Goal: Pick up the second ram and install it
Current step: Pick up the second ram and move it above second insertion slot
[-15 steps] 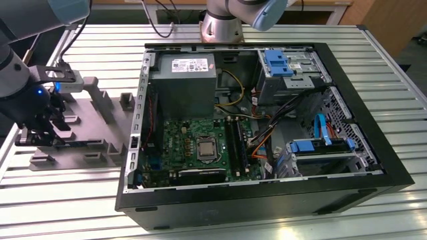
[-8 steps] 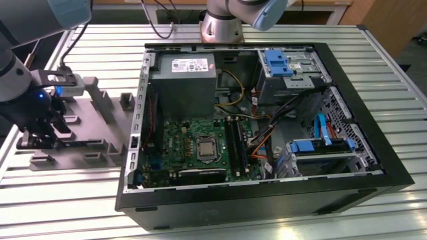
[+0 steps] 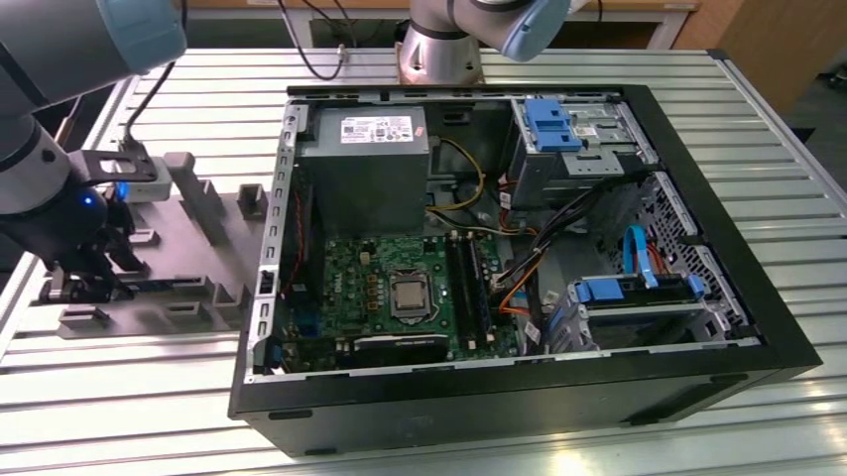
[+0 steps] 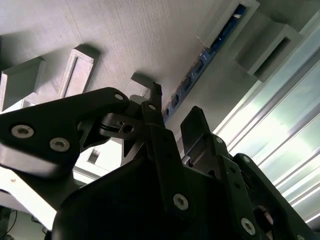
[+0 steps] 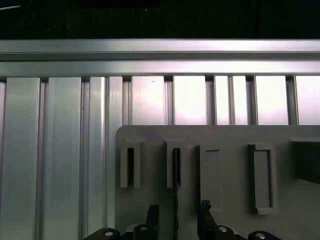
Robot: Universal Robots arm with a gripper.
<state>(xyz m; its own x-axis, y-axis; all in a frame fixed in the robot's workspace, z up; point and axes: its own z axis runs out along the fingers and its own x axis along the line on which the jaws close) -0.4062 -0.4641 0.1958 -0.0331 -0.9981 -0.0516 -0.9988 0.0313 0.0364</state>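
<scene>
1. The gray fixture (image 3: 179, 253) lay on the slatted metal table (image 3: 133, 397) and is the landmark for every place below.
2. The second ram (image 4: 200, 67) stood on its long edge in a narrow slot of the fixture. In the first wrist view it appeared edge-on as a thin dark line (image 5: 176, 170) running out of one of the fixture's small slotted blocks.
3. The gripper (image 5: 178, 212) hung low over the fixture, straddling the second ram. Its jaws were partly open, one on each side of the strip. A gap showed on both sides, so nothing was clamped.
4. In the second wrist view the gripper (image 4: 175, 107) showed its black fingers (image 4: 195, 125). The strip's blue edge ran between them and on across the fixture's flat gray face.
5. In the exterior view the arm (image 3: 40, 149) stood above the end of the fixture farthest from the computer case (image 3: 741, 327), with the gripper (image 3: 82, 288) down at the fixture's surface.
6. The computer case lay open just beside the fixture, to the exterior view's right of it. Inside were the green motherboard (image 3: 351, 273) and its square processor (image 3: 408, 295).
7. The dark memory slots (image 3: 466, 268) sat on the side of the processor away from the fixture. Whether a strip already sat in them could not be told.
</scene>
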